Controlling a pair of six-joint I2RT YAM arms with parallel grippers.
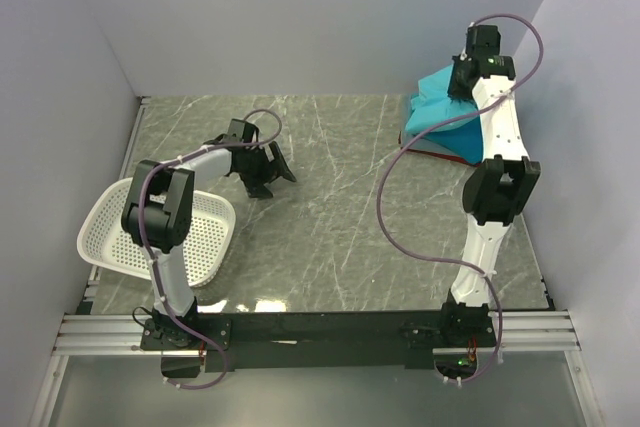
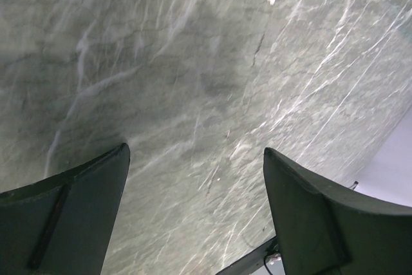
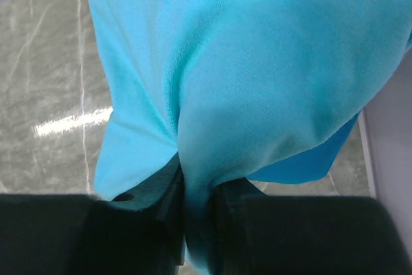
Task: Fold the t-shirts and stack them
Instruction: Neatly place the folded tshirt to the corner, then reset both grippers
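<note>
Right fingers (image 3: 154, 223) nearly shut, pinching teal t-shirt (image 3: 257, 82) by a fold, prob. to settle it on stack (image 1: 432, 132), upper right of top view. Left fingers (image 2: 77, 217) wide open, empty, over surface (image 2: 193, 62), center-left, out of the way.

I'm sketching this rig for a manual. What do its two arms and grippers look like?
The left arm and right arm have white links, black joints and a looping purple cable each. The left gripper and right gripper are black, with dark jaws.
</note>
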